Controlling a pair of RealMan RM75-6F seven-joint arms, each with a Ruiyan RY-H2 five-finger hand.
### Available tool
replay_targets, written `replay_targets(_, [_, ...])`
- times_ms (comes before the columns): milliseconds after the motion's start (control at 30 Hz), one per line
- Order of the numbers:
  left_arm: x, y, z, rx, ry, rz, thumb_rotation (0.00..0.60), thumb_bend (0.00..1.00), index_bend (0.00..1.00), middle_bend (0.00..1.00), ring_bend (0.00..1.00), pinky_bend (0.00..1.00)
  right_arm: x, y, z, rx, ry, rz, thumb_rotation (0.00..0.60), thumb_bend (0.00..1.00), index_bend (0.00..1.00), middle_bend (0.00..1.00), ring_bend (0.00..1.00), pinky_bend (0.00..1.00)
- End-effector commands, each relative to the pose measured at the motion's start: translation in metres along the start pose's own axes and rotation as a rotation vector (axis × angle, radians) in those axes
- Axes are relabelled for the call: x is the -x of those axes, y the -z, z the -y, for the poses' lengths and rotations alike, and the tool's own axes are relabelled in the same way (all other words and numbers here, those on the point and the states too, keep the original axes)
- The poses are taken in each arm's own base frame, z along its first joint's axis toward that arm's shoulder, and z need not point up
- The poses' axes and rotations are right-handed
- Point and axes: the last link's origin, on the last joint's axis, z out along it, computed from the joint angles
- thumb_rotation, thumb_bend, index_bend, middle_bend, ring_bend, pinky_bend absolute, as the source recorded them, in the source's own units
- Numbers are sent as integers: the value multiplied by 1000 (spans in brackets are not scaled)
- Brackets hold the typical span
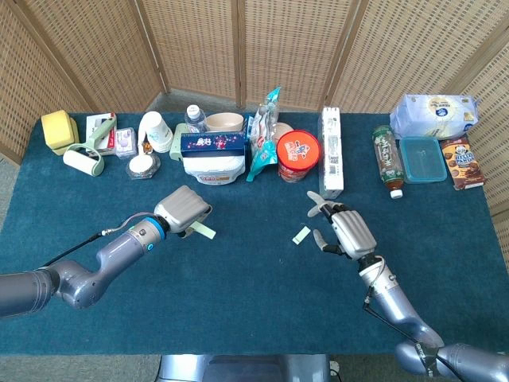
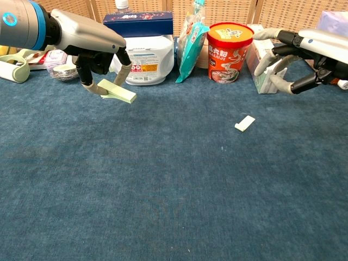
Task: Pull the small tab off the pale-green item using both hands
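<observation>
My left hand (image 1: 185,211) (image 2: 98,43) holds the pale-green item (image 1: 203,231) (image 2: 118,94), a flat oblong piece, just above the blue cloth at centre left. The small pale tab (image 1: 301,235) (image 2: 244,123) lies loose on the cloth, apart from the item. My right hand (image 1: 343,230) (image 2: 296,54) hovers just right of the tab with its fingers spread and nothing in them.
A row of goods lines the table's far side: a white tub (image 1: 212,168), a teal snack bag (image 1: 263,135), a red noodle cup (image 1: 297,155) (image 2: 230,44), a long white box (image 1: 332,151), a bottle (image 1: 387,157) and a lint roller (image 1: 83,158). The blue cloth (image 1: 238,294) covers the table.
</observation>
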Motion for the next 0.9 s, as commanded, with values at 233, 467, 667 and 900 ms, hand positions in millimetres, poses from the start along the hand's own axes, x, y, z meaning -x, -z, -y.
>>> replay_targets(233, [-3,-4,-6,1,-14,-26,600,273,410,931,843,1000,-5,4,-3,6,-5,-28,600,531,18,367,214,247])
replay_targets(467, [-3,0,-9,-17,-14,-42,600,203,244,653,599,753,-8,6,-5,15,-16,-45,600,531,13,367,203,237])
replay_targets(667, [-4,12,-7,-40,35,-82,600,200,223,531,514,688,-10,7,-8,24,-6,-49,600,531,14,367,199,236])
replay_targets(900, [1,53,13,-135,146,-158,600,197,219,516,447,685,-18,9,-15,44,42,-58,600,531,15,367,186,236])
